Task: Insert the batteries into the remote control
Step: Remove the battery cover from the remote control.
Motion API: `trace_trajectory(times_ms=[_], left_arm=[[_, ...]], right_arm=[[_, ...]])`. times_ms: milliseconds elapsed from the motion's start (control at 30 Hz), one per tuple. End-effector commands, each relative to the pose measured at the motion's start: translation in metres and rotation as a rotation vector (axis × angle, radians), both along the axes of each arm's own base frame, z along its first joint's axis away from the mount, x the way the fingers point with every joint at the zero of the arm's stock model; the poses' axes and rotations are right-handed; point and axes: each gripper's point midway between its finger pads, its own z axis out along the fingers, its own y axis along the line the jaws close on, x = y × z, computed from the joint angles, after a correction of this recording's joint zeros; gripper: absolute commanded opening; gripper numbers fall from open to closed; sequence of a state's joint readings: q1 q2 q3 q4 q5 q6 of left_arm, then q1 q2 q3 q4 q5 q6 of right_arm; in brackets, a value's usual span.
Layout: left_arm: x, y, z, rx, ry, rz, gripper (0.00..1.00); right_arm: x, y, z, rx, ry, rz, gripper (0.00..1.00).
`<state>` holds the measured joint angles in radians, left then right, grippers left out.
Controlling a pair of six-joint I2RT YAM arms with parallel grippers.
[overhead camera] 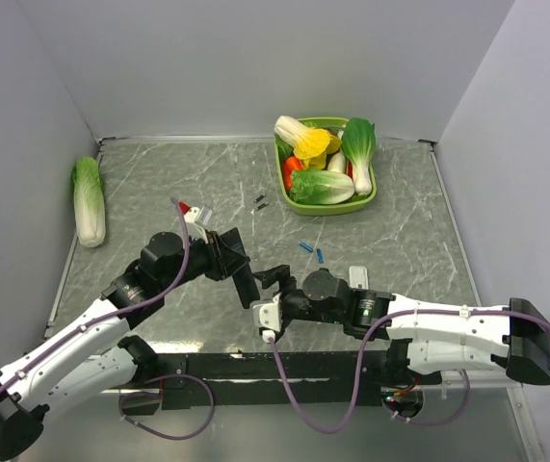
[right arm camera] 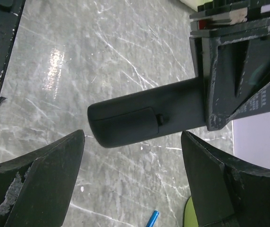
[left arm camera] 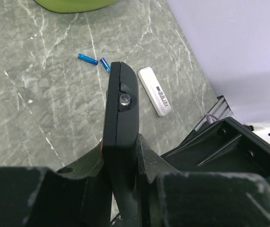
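Note:
My left gripper (overhead camera: 231, 258) is shut on the slim black remote control (overhead camera: 248, 282) and holds it on edge above the table; it shows in the left wrist view (left arm camera: 120, 113). In the right wrist view its back with the closed battery cover (right arm camera: 132, 123) faces the camera. My right gripper (overhead camera: 275, 281) is open and empty, its jaws wide apart just short of the remote's free end (right arm camera: 132, 172). Two blue batteries (overhead camera: 305, 246) (overhead camera: 320, 256) lie on the table beyond both grippers; they also show in the left wrist view (left arm camera: 86, 58) (left arm camera: 105, 64).
A white remote (left arm camera: 154, 91) lies right of the batteries, beside my right arm. A green basket (overhead camera: 299, 204) of vegetables stands at the back. A napa cabbage (overhead camera: 89, 200) lies at the left wall. Two tiny dark bits (overhead camera: 259, 201) lie left of the basket.

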<state>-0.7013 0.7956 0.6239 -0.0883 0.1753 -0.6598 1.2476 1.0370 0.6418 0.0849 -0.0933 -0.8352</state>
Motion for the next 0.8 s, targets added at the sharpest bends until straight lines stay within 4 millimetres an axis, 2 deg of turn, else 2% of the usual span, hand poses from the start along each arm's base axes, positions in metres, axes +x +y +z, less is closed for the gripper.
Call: trace_trajectory(times_ms=[0,167,400,600,767], left_arm=[[-0.001,-0.008,0.037,-0.095,-0.041,-0.029,0.01],[0.000,-0.009,0.037,-0.098,-0.030,-0.025,0.01],[0.002,-0.007,0.043,-0.109,-0.030,-0.003,0.01],[0.001,-0.009,0.043,-0.121,-0.009,-0.007,0.01],[0.000,-0.009,0.043,-0.126,0.000,-0.007,0.01]], right_arm=[[-0.002,0.014,0.031,0.056,-0.044,0.034,0.90],[-0.011,0.019,0.032,0.046,-0.012,0.084,0.90],[-0.017,0.020,0.018,-0.008,0.030,0.109,0.90],[-0.008,0.017,0.007,-0.025,0.018,0.061,0.90],[0.000,0.015,0.008,-0.012,-0.002,0.016,0.90]])
